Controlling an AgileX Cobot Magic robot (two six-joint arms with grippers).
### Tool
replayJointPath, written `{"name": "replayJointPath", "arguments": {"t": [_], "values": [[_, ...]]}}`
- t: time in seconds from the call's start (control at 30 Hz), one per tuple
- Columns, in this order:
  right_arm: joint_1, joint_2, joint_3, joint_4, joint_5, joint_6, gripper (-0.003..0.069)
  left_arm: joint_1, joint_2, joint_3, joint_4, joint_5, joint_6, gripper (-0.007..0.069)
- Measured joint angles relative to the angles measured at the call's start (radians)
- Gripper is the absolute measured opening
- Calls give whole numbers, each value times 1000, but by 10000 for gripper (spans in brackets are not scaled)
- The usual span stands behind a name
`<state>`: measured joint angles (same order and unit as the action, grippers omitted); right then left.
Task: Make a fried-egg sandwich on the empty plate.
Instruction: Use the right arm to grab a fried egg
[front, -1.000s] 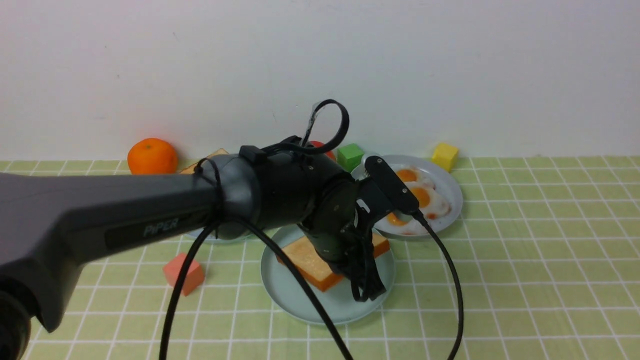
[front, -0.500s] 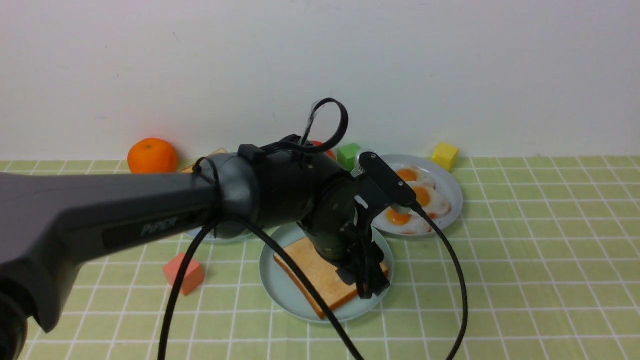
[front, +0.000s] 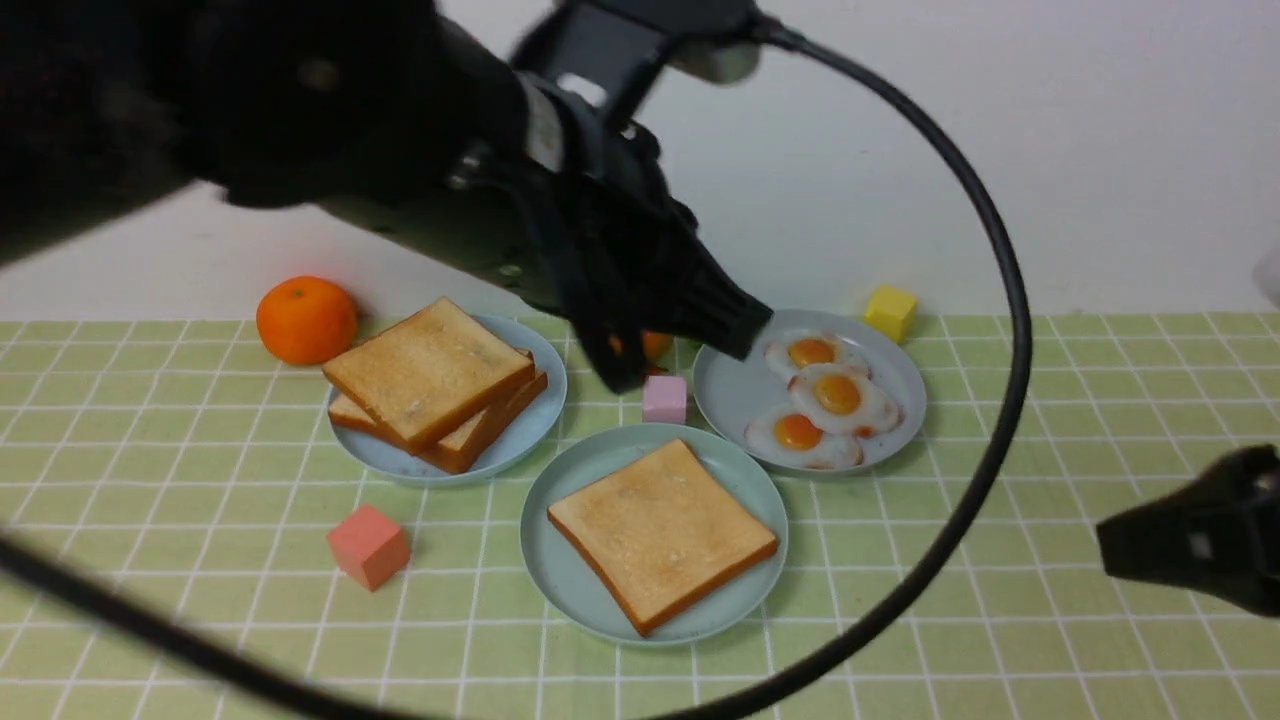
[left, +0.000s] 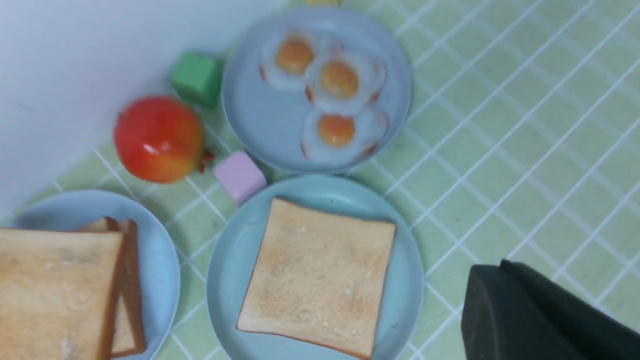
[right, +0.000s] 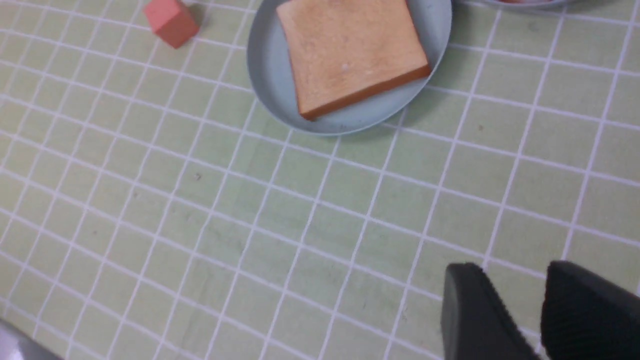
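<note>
Item: square golden toast slice with darker brown crust (front: 662, 530), lying flat and alone on pale mint-green round plastic plate (front: 565, 580), near the middle of green checked surface (front: 1000, 660). The slice sits turned on the plate, one corner close to the nearer rim. It carries no egg and no second slice, so the sandwich is judged one layer of three.

Stock: three white, orange-yolked toy fried eggs (front: 822, 400), overlapping, on grey-blue round plate (front: 730, 390) just behind and to the right. Stack of toast slices (front: 430, 375) on light blue round plate (front: 530, 430) behind and to the left. Lilac cube (front: 665, 398) between the three plates, near the mint rim.

Left gripper (left: 500, 285): high over the plates, jaws pressed together, empty.
Right gripper (right: 517, 272): high over the right of the surface, well apart from the plates, jaws parted by a narrow gap, nothing between them.

Hazards, as judged:
- Eggs are thin and overlapping; a pinch on one may drag its neighbour or skid the light plate.
- Jaws too narrow on arrival would push an egg rather than take it.
- An egg set off-centre on the skewed slice may overhang and slip under the top slice.
- Black cable (front: 1015, 310) of the left arm loops across the workspace; the right arm reaching in may snag it.
- The lilac cube may be knocked into a plate.
</note>
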<state>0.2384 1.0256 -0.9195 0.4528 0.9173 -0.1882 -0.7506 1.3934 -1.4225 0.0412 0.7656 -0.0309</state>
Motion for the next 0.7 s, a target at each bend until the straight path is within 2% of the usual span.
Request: {"name": "replayJointPath", "arguments": {"t": [0.1, 0.4, 0.57, 0.7], "values": [[0, 116, -34, 0, -45, -1, 247, 0, -127, 96, -21, -9, 0, -13], [0, 540, -293, 4, -104, -23, 253, 0, -658, 592, -29, -162, -14, -13], [0, 666, -414, 3, -105, -23, 254, 0, -822, 709, -29, -219, -32, -13], [3, 812, -575, -2, -77, -21, 297, 0, -880, 746, -29, -231, -76, -13]]}}
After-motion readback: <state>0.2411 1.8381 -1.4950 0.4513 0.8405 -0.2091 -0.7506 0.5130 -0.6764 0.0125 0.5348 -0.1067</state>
